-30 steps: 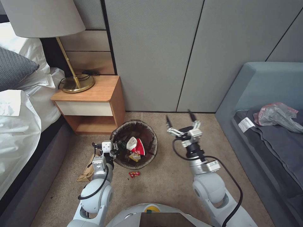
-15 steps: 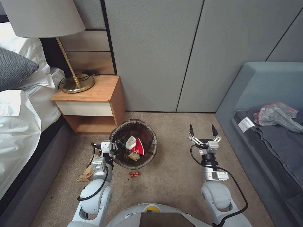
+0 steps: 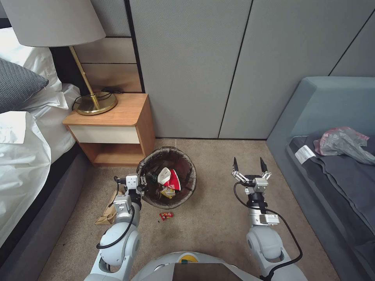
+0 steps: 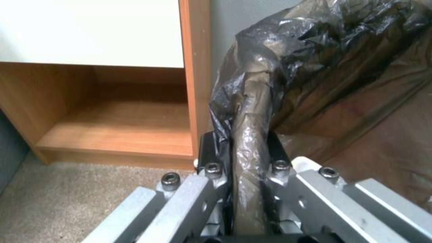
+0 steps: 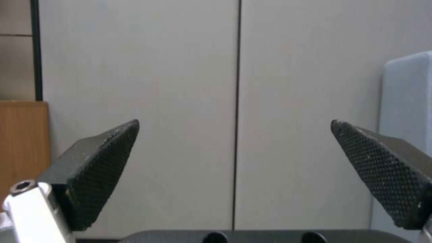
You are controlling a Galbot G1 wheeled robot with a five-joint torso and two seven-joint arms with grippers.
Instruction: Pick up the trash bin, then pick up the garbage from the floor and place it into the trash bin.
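Gripping the trash bin [image 3: 168,177] rim, the left hand [image 3: 141,183] clamped its liner to steady it; right hand [image 3: 248,166] hovered with fingers apart, red wrapper [image 3: 166,215] on the carpet [image 3: 211,218].

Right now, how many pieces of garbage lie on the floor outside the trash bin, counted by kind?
Red snack wrapper: 1
Crumpled brown paper bag: 1
Total on the floor: 2, both near the trash bin that the left gripper holds.
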